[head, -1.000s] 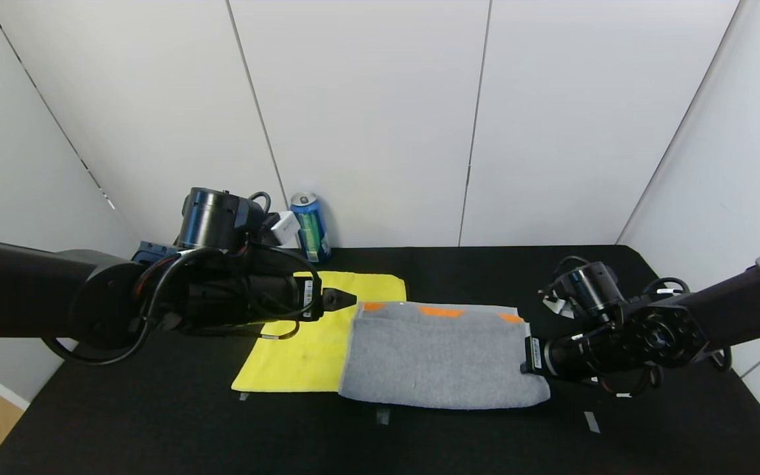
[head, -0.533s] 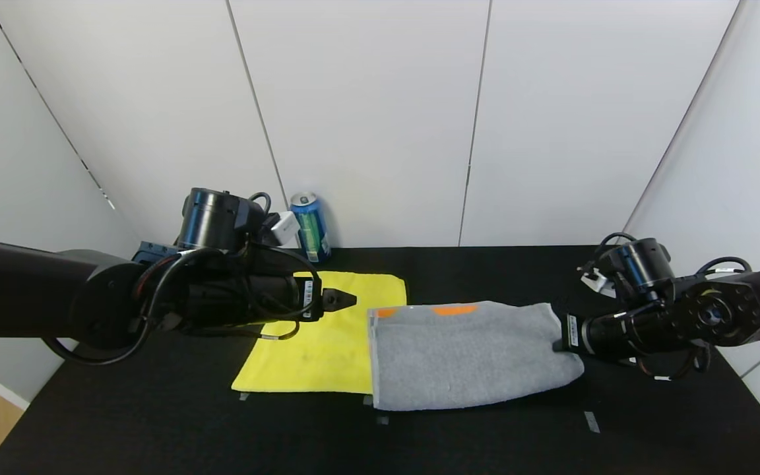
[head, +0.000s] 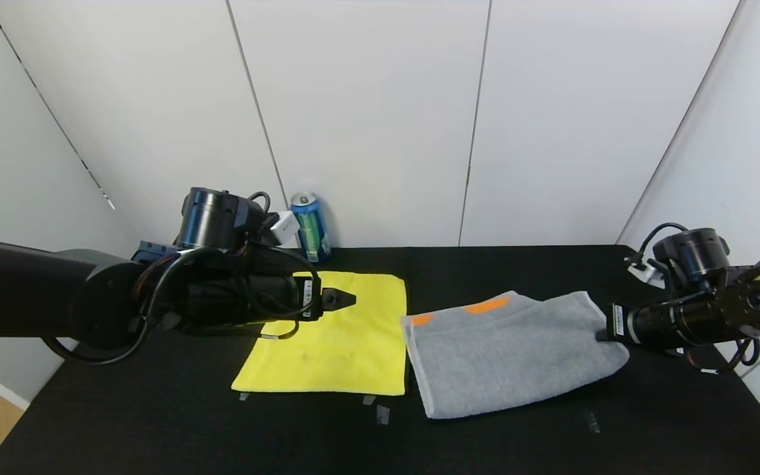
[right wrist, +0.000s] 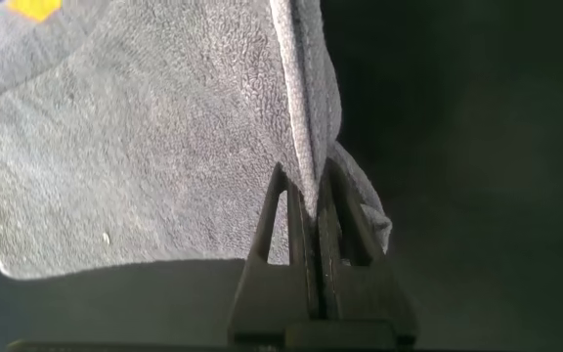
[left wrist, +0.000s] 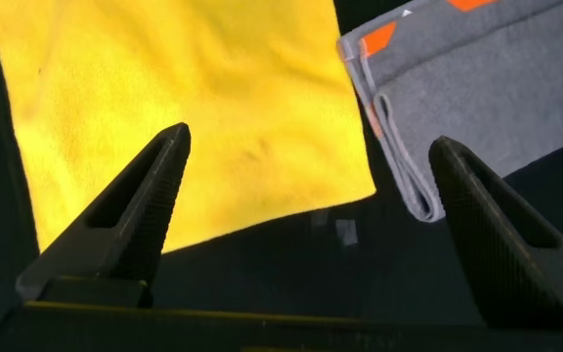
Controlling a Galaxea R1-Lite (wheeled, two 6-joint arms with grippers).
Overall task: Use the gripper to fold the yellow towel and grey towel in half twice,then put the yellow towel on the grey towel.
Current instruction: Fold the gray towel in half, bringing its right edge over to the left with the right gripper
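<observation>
No text I can read anywhere. The blue can (head: 309, 227) at the back edge of the surface (head: 499, 442) has print on its side, too small to make out. Small white labels w/ dark marks sit on my left wrist (head: 308, 293) and right wrist (head: 618, 318), also too small to read. Towels, walls, tape bits on the surface: no lettering or nos. that I can tell.

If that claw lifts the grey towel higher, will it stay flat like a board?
Probably not. The grey towel already bunches and puckers where the right claw pinches its edge, so it would likely droop. Its thick folded layers suggest some weight, and the fold may fall open.
</observation>
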